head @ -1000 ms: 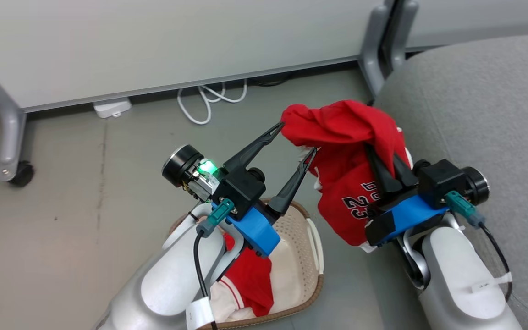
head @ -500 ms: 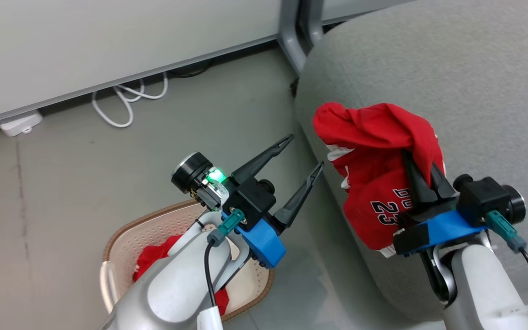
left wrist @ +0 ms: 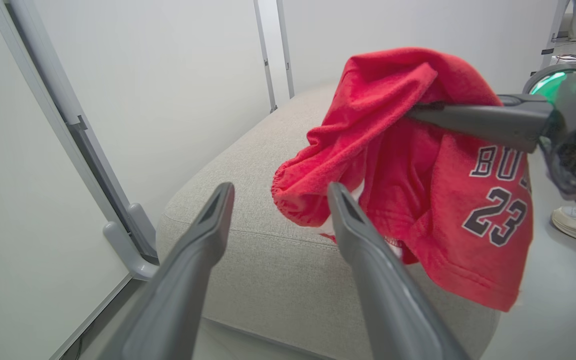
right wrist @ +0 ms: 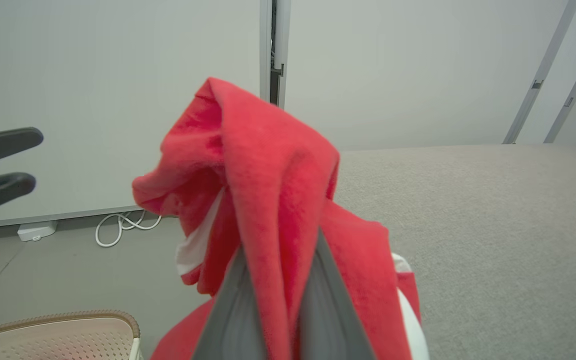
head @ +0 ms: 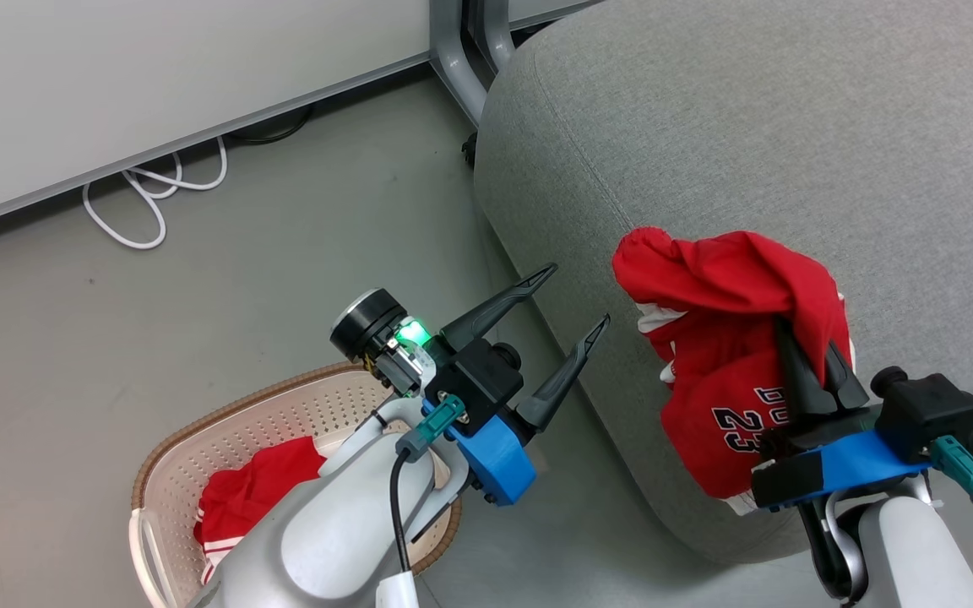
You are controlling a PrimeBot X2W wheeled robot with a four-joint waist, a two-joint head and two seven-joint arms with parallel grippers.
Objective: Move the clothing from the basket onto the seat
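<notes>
Right fingers (head: 793,371) with jersey (head: 723,355) now over seat (head: 790,127) edge, left fingers (head: 499,300) apart.

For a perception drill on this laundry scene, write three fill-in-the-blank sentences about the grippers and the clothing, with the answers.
The right gripper is shut on a jersey numbered ____.
The left gripper stands ____, holding nothing.
The garment lying in the basket is mostly ____ in colour.
Missing words: 23; open; red.
</notes>
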